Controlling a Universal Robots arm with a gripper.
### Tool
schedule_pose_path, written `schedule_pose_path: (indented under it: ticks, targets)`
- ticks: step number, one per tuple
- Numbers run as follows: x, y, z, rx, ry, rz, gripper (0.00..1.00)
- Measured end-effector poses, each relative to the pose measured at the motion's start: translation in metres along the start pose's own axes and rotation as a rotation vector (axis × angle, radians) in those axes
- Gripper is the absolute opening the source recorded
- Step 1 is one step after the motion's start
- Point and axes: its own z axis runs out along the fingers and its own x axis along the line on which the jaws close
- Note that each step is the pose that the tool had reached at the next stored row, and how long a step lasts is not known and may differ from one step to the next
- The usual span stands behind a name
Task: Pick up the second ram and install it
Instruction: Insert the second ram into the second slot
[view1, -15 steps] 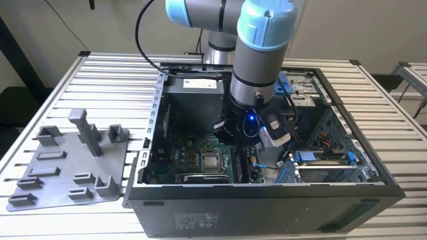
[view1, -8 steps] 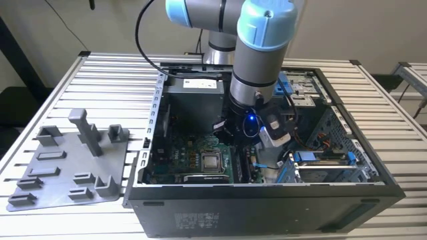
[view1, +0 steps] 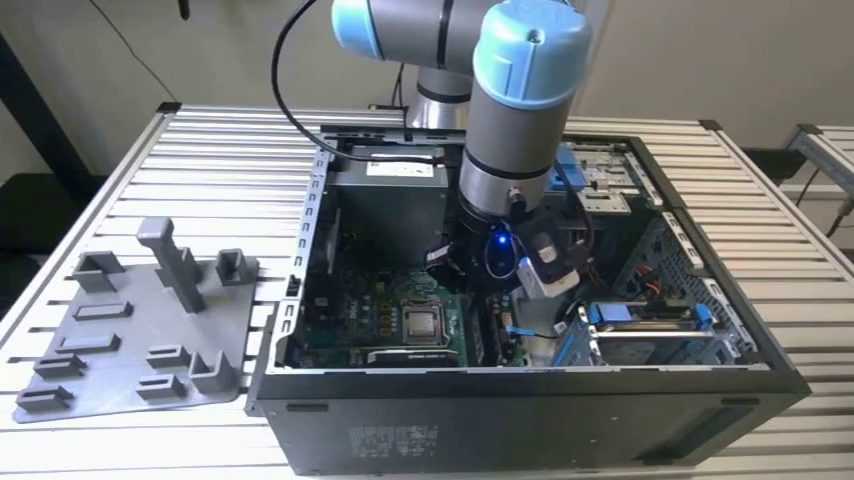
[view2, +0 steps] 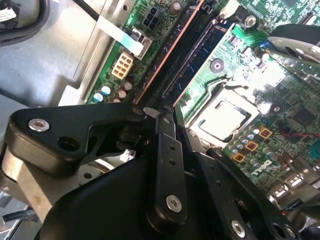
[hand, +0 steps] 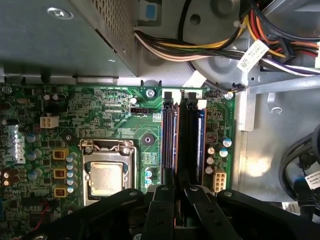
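Deep inside the open computer case (view1: 534, 385), my gripper (view1: 494, 300) hangs over the motherboard's memory slots. In both wrist views the second ram (hand: 174, 145) (view2: 170, 50) is a long thin stick with a copper-coloured edge, standing on edge in a slot. The gripper (hand: 180, 189) (view2: 152, 109) is shut on its near end, with black fingers (hand: 165, 200) close on either side. A second dark-blue stick (hand: 200, 145) (view2: 200, 55) stands in the neighbouring slot, apart from the fingers.
The processor socket (hand: 105, 180) lies beside the slots. A metal power-supply box (hand: 60, 35) and a bundle of coloured cables (hand: 200, 47) sit past the slots' far end. Outside the case, at the exterior view's left, a grey fixture plate (view1: 134, 340) lies on the slatted table.
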Motion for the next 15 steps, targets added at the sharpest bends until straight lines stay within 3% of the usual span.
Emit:
schedule_pose_path:
  ticks: [10, 13, 14, 15]
  targets:
    - [0.0001, 0.0000, 0.0016, 0.0001, 0.0000, 0.000, 0.14]
    - [0.0001, 0.0000, 0.0018, -0.0002, 0.0000, 0.000, 0.16]
    - [0.0000, 0.0000, 0.0018, -0.0001, 0.0000, 0.000, 0.22]
    - [0.0000, 0.0000, 0.0018, -0.0001, 0.0000, 0.000, 0.22]
